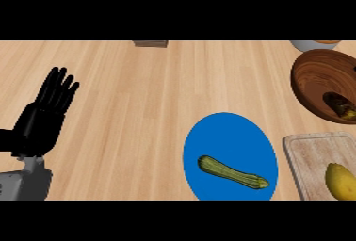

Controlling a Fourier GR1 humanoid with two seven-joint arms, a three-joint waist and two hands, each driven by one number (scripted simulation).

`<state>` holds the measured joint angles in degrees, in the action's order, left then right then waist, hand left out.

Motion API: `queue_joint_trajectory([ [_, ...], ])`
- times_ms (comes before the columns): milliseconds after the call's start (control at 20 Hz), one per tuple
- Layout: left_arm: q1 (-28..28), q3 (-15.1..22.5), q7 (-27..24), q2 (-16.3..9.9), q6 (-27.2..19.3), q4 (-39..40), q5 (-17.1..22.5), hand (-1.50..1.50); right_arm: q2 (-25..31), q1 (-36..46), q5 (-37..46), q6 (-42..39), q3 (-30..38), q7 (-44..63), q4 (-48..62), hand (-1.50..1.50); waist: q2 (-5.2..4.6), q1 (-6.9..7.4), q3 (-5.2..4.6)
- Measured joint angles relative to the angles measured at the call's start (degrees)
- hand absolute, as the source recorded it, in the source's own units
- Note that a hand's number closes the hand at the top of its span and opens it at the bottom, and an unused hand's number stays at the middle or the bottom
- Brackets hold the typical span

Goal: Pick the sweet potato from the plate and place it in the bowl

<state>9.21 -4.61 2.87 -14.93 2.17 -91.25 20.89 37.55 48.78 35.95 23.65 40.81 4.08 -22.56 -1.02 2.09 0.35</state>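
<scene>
Lying inside the wooden bowl [313, 80], far to the right of the left hand [40, 123] and a little farther up the counter [139, 94]: a dark brown, yellow-flecked lump, apparently the sweet potato [339, 105]. Partly cut off by the view's right edge, so hard to read in full. Long axis slanted, one end pointing up-left toward the bowl's middle, the other running down-right out of view. Between bowl and hand, nearer the lower edge, a blue plate [230, 129] bearing a green vegetable [233, 172], also slanted. Right of the plate, a cutting board [309, 155] with a yellow fruit [342, 181], both cropped. Hand itself relaxed, fingers straight and upward, grasping nothing, resting at the far left.
</scene>
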Motion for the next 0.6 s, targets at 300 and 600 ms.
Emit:
queue_joint_trajectory([
  [300, -0.58, -1.06, 0.10, -0.51, 0.48, 0.19, 0.16, 0.00, 2.47, -1.55, -6.97, 3.30, 6.23, -5.64, -1.11, -1.50, 0.46, -0.89, -0.18],
  [600, -1.70, -1.64, 1.68, -0.23, -0.03, -1.57, 0.23, 0.00, 4.46, -8.61, -12.99, 0.79, 9.31, -7.69, -4.77, -1.50, 1.00, -2.01, -0.31],
])
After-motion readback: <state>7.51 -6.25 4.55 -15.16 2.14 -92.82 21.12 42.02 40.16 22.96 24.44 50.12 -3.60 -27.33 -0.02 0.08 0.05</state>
